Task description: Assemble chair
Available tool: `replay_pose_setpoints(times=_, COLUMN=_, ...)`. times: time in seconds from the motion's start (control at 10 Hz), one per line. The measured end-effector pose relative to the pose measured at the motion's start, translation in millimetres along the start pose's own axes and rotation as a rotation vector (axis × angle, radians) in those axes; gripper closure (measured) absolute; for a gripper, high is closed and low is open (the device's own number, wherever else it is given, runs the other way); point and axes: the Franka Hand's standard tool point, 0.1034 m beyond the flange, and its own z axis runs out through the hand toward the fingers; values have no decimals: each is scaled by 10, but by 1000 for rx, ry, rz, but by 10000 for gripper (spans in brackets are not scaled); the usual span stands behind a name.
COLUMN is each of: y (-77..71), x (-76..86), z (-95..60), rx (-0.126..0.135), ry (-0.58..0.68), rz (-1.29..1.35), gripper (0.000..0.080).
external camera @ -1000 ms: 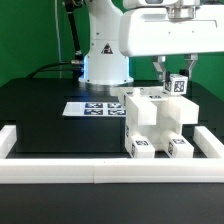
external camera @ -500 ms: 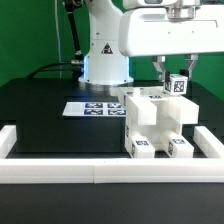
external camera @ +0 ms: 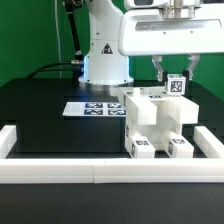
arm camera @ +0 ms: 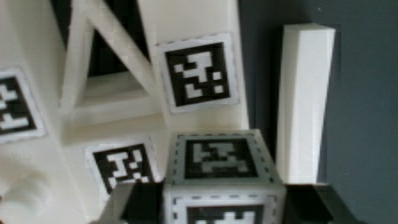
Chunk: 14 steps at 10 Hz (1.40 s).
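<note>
A white robot arm's gripper (external camera: 175, 76) is clenched on a small tagged white post (external camera: 178, 87), set on the rear of the half-built chair (external camera: 150, 125). The chair stands on the black tabletop (external camera: 40, 120), toward the exterior view's right. To seat the post well, I'd keep it square — then turn it slowly to screw it down.

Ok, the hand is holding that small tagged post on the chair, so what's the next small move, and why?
Probably keep turning the hand with its grip shut, to screw the post down. The small post is clamped between its fingers on the exterior view's right side of the partly built chair and looks set in place; whether it is already tight is unclear.
</note>
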Motion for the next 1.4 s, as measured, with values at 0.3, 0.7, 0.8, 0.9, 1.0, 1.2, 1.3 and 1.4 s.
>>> replay_pose_setpoints(times=0.3, y=-2, x=-1, z=0, rx=1, ry=0, rz=181, gripper=512)
replay_pose_setpoints(times=0.7, y=-7, x=-2, z=0, rx=2, ry=-1, rz=391, gripper=512)
replay_pose_setpoints(times=0.8, y=-10, x=-3, z=0, rx=2, ry=-1, rz=470, gripper=512)
replay_pose_setpoints(times=0.9, y=-12, x=-3, z=0, rx=2, ry=-1, rz=514, gripper=512)
replay_pose_setpoints(times=1.0, y=-14, x=-4, z=1, rx=3, ry=-1, rz=555, gripper=512)
replay_pose_setpoints(times=1.2, y=-27, x=-9, z=3, rx=7, ry=-4, rz=694, gripper=512)
replay_pose_setpoints(times=1.3, y=-30, x=-10, z=3, rx=7, ry=-5, rz=742, gripper=512)
replay_pose_setpoints(times=1.4, y=-34, x=-11, z=4, rx=9, ry=-6, rz=793, gripper=512)
